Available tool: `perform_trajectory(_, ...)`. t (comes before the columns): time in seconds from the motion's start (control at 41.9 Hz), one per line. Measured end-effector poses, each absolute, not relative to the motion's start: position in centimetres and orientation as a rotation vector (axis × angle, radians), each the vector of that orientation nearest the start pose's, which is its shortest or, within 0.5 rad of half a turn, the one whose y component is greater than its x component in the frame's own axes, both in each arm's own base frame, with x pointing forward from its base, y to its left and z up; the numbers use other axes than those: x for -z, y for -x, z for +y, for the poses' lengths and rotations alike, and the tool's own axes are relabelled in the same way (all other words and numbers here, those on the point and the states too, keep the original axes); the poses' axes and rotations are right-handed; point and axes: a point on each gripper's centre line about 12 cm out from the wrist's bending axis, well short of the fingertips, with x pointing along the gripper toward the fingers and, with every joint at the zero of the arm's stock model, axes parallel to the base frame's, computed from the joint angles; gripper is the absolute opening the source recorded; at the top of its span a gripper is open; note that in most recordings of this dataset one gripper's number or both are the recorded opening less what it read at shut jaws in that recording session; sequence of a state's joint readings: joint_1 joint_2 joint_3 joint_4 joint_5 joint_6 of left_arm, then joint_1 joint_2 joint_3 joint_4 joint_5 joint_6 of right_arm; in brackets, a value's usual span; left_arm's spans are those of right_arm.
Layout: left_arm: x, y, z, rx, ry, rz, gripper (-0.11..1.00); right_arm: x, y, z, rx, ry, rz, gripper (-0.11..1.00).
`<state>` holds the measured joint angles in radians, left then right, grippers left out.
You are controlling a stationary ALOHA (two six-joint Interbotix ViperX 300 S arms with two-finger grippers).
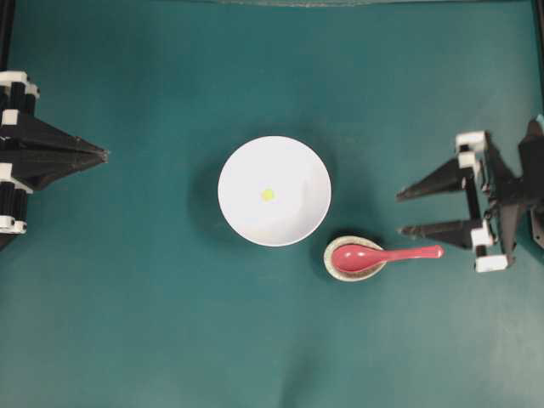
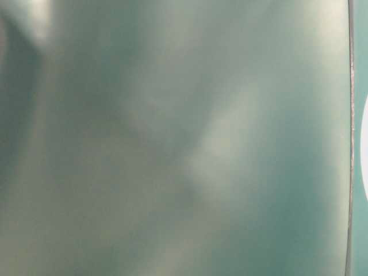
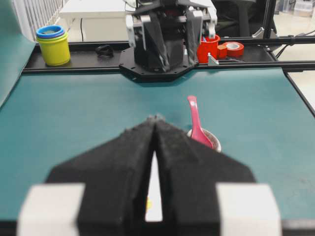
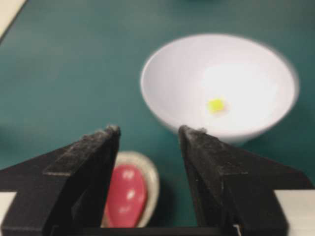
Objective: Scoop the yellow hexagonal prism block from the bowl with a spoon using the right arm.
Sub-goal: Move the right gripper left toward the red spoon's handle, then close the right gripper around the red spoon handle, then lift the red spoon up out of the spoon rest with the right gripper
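Item: spoon point(image 1: 387, 254), pink-red, glossy. The scoop lies in a small speckled beige spoon rest point(image 1: 332, 264); the handle runs out toward 3 o'clock in the overhead view, its end just short of the right gripper. From the right wrist camera the scoop point(image 4: 125, 195) shows low between the two fingers, cradled in the rest point(image 4: 152, 181).

Item: right gripper point(image 1: 399, 212), black, pointed, white fittings behind. Jaws spread wide apart with nothing between them. It sits at 3 o'clock of the table, fingertips aimed toward the centre; the lower finger point(image 1: 433, 229) lies just above the spoon handle's end in the overhead view, and whether it touches cannot be told.

Item: bowl point(image 1: 246, 157), round, plain white, near the table's middle, at roughly 10 o'clock from the spoon rest and just beside it.

Item: yellow hexagonal prism block point(image 1: 268, 195), tiny, bright yellow, resting on the bowl's floor close to its centre. The right wrist camera shows it point(image 4: 215, 105) inside the bowl point(image 4: 167, 83), beyond the fingertips.

Item: left gripper point(image 1: 104, 154), black, at 9 o'clock of the table, well apart from the bowl. Jaws pressed together at the tips point(image 3: 155, 118), holding nothing.

Item: teal table cover point(image 1: 136, 323).

Item: beyond the far table edge in the left wrist view, a yellow cup stack with a blue rim point(image 3: 52, 45), a red cup point(image 3: 208, 48), a red tape roll point(image 3: 233, 49).

Table-level view: blurred teal, nothing legible.
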<state>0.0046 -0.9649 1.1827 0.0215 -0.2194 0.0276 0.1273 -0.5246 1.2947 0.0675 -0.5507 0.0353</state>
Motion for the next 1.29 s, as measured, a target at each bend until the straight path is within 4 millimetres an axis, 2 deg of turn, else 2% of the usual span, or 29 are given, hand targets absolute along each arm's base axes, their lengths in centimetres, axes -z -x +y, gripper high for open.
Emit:
perform_trajectory(0.286, -28.1, -19.9, 0.1, -0.001, -0.049, 0.008, 0.0, -14.2, -22.4, 4.1, -0.095, -0.114, 0.225, 0.58)
perform_trajectory(0.549, -28.0, -19.9, 0.1, -0.001, -0.05, 0.017, 0.0, -11.7, -22.2, 5.5, -0.111, -0.097, 0.244, 0.58)
perform_trajectory(0.835, -27.9, -20.0, 0.1, -0.001, -0.052, 0.023, 0.0, -8.6, -22.0, 5.5, -0.097, -0.049, 0.324, 0.58)
perform_trajectory(1.074, -27.6, -20.1, 0.1, -0.001, -0.051, 0.034, 0.0, -7.2, -21.9, 5.5, -0.092, -0.026, 0.37, 0.58)
perform_trajectory(1.289, -27.6, -20.2, 0.1, 0.0, -0.053, 0.032, 0.0, -7.0, -22.1, 5.4, -0.079, -0.028, 0.371, 0.58)
